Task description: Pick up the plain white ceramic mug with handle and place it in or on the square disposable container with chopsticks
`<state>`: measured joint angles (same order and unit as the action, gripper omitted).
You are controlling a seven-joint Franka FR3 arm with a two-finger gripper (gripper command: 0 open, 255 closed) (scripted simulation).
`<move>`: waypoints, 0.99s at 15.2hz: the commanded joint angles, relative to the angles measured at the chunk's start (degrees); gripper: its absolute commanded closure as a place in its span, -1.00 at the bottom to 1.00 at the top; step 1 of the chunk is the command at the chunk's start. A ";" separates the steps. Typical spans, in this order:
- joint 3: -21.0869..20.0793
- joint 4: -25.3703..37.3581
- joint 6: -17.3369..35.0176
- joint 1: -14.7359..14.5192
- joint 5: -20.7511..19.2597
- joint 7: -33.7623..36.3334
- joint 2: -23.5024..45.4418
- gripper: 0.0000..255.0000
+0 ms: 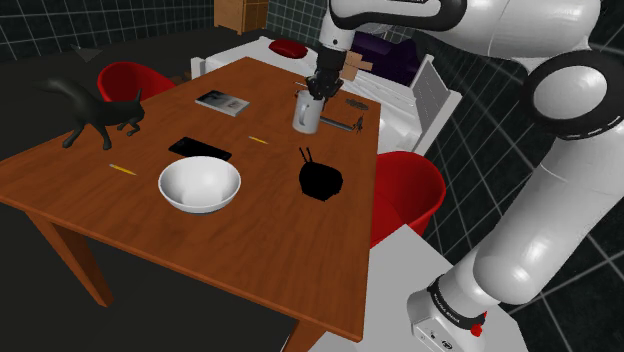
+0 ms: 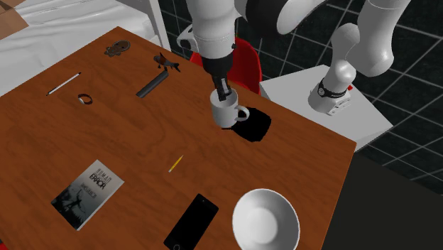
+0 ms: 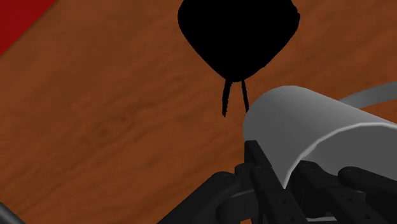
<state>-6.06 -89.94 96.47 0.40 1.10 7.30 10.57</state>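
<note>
White handled mug is being pinched by the black hand; the rim-only grip is risking a slip before the black square container.

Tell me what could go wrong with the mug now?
1. The gripper pinches just one side of the mug at its rim, so the mug might tilt or slip out.
2. Chopsticks stick out of the black container; if the mug is set down on them, it could wobble and tip over.
</note>
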 commanded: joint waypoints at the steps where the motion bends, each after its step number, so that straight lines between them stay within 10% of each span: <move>1: -0.16 -5.88 0.91 0.00 0.51 0.11 -4.96 1.00; 8: -0.77 -22.76 2.16 -0.68 2.43 0.88 -20.72 1.00; 15: -0.86 -27.77 7.53 -0.75 2.48 0.71 -20.36 1.00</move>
<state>-6.92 -117.09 103.26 -0.36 3.58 8.06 -9.88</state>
